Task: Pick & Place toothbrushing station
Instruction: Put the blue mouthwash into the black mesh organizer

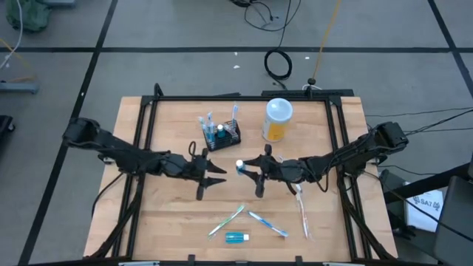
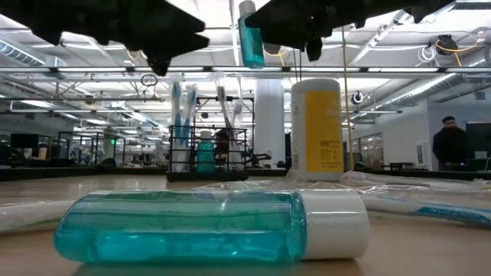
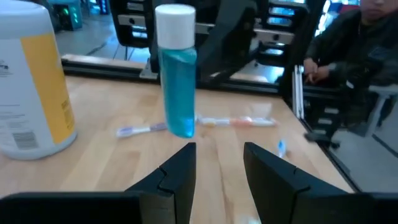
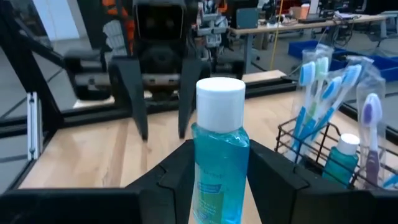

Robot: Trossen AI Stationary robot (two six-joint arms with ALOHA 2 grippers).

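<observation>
Rack (image 1: 223,135) of black wire, the toothbrushing station, sits upper centre in our overhead frame, its long axis tilted slightly up to the right, with brushes standing upright in it. Just below it, at centre, our right gripper (image 1: 246,168) clamps a blue mouthwash bottle (image 4: 219,155), white cap up, lifted off the table (image 1: 170,214). Facing it from the left, our left gripper (image 1: 215,175) has its fingers parted and holds nothing.

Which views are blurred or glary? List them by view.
Low view: the lying mouthwash bottle looms soft, ceiling lights glare behind, and both grippers are dark silhouettes. Right wrist view: the held bottle is sharp, room behind soft. Left wrist view: the yellow-labelled container is blurred. High view: evenly lit.
</observation>
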